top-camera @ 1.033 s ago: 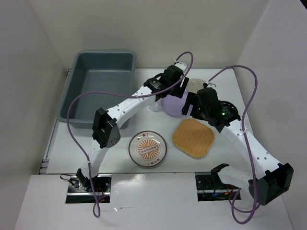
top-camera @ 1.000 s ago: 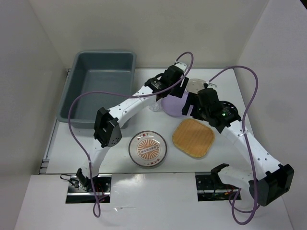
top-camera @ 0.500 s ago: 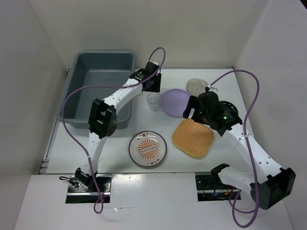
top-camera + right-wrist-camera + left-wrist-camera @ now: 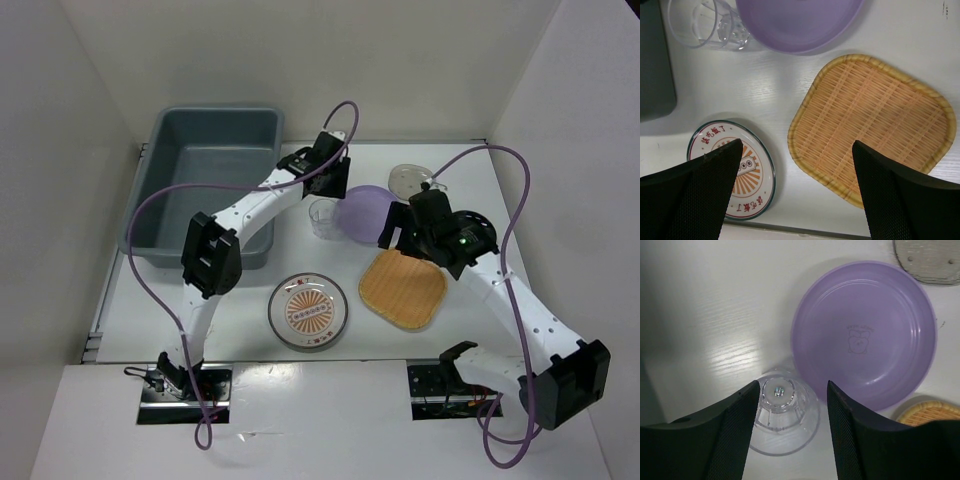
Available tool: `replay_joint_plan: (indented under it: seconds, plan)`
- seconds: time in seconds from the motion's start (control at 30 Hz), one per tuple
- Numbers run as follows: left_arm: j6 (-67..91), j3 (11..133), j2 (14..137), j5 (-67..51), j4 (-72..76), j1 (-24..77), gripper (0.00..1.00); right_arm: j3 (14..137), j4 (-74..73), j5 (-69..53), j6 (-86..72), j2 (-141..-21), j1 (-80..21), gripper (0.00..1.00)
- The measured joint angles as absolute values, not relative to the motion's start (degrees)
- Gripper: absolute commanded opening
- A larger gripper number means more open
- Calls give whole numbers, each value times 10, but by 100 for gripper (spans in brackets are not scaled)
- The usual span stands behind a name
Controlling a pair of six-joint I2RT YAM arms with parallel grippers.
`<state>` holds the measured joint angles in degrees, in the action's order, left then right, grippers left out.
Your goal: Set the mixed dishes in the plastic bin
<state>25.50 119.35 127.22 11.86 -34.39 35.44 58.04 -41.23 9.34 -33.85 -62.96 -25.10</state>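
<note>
The grey-blue plastic bin (image 4: 210, 180) stands at the back left. My left gripper (image 4: 325, 195) hangs open over the clear glass cup (image 4: 322, 215). In the left wrist view the upright cup (image 4: 782, 415) shows between the fingers (image 4: 735, 430), apart from the right one. Beside it lies the lavender plate (image 4: 865, 335). My right gripper (image 4: 796, 144) is open and holds nothing, above the left edge of the tan woven plate (image 4: 875, 125). Near the front sits the orange-and-white plate (image 4: 308, 311). The translucent dish (image 4: 408, 180) is at the back. It is partly hidden.
White walls close in the table (image 4: 250, 290) on the left, back and right. The bin's near right corner (image 4: 655, 60) is close to the cup. Purple cables loop above both arms.
My left gripper has left the lavender plate, swung left toward the bin, and now sits over the cup with its jaws narrower. The right arm has barely moved.
</note>
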Motion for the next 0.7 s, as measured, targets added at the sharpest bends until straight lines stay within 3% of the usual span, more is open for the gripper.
replay_joint_plan:
  seconds: [0.2,0.27,0.33,0.43,0.7]
  plan:
    - [254,1206,1250,131,-360,371,64,580,-412,92,-328,-638,-251,95]
    - [254,1206,1249,137,-367,376,57,580,-412,92,-325,-641,-251,95]
    - [253,1206,1249,140,-379,384,44,580,-412,92,-322,-646,-251,95]
    - [248,1197,1249,140,-387,399,38,580,-412,92,-320,-651,-251,95]
    - [246,1145,1249,139,-404,418,38,580,-411,92,-319,-657,-251,95]
